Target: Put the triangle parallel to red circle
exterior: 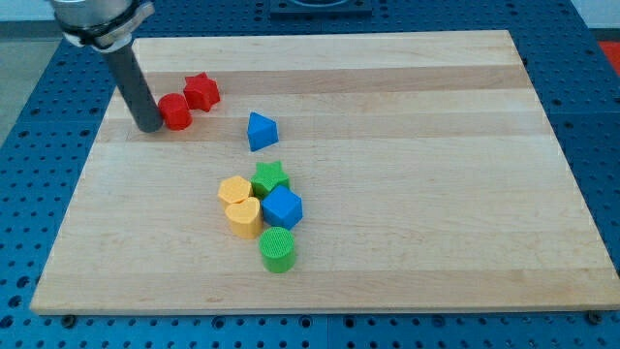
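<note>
A blue triangle block (261,131) lies on the wooden board (436,145), left of the middle. A red circle block (176,111) lies to its left, a little higher in the view. A red star block (201,91) touches the circle at its upper right. My tip (151,126) rests on the board right against the red circle's left side, well left of the triangle.
A cluster sits below the triangle: a green star (270,177), a yellow hexagon (234,190), a yellow heart (244,217), a blue hexagon-like block (283,207) and a green cylinder (278,250). The board's left edge is near my tip.
</note>
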### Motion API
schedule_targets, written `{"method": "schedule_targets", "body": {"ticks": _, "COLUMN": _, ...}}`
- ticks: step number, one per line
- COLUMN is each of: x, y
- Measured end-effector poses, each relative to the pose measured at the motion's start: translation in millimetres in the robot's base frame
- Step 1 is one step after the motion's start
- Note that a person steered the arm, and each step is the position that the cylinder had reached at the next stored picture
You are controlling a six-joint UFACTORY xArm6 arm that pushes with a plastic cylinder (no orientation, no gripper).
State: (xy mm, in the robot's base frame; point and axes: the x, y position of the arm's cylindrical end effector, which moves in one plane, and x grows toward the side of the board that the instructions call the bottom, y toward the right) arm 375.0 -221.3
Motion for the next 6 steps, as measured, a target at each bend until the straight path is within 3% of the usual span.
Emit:
{"method": "schedule_targets", "body": {"ticks": 1, "x": -2, "y": 22}}
{"method": "schedule_targets", "body": {"ticks": 3, "x": 74, "y": 27}}
{"method": "schedule_targets", "body": {"ticks": 4, "x": 71, "y": 70}}
{"method": "schedule_targets", "body": {"ticks": 6, "x": -17, "y": 186}}
